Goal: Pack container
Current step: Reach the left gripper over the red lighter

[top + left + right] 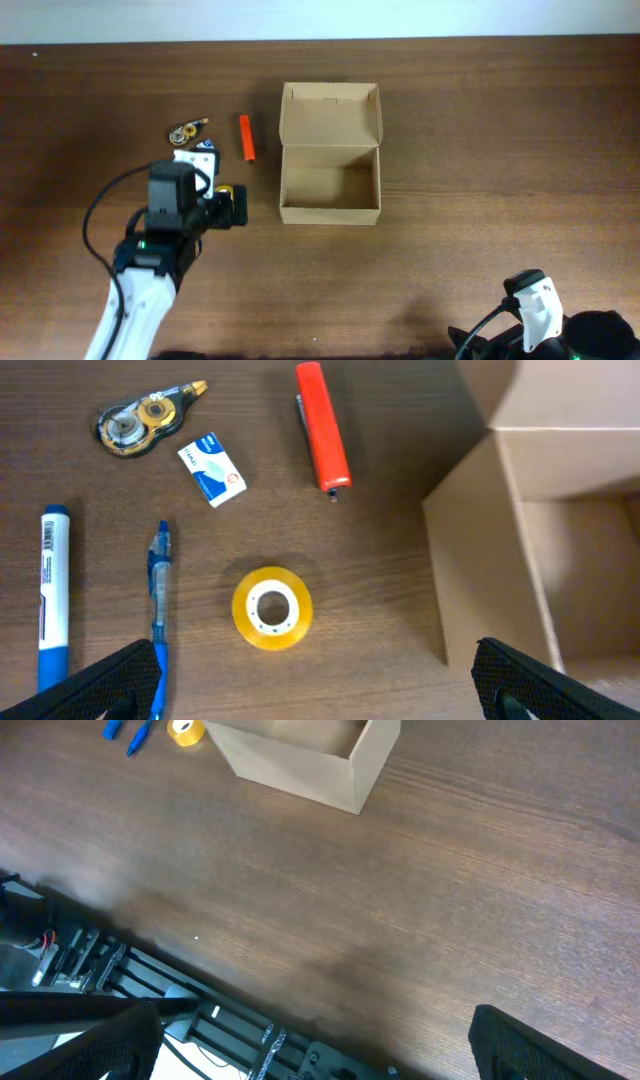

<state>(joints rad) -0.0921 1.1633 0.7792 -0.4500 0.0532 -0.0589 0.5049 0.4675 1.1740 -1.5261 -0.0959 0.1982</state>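
Our left end effector [320, 695] hung with its fingers spread wide and nothing between them, above the yellow tape roll [272, 608], which lay flat on the tabletop [480, 150]. Our right end effector [320, 1045] was likewise wide open and empty, high at the near edge and well apart from everything. To the left of the roll lay a blue pen [160, 610] and a blue marker [52, 595]. Beyond it were a red marker [322, 425], a small white-and-blue packet [212, 468] and a correction-tape dispenser [148, 418].

We judged this to be the first pick, since the container [330, 211] showed only bare cardboard inside. The next move would call for a straight descent, the fingers closing across the roll, then a carry rightward over the box wall.

The container sat near the roll on its right, mouth upward, with its lid [331, 113] hinged on the far side and folded back away from us. Its long axis ran left to right.
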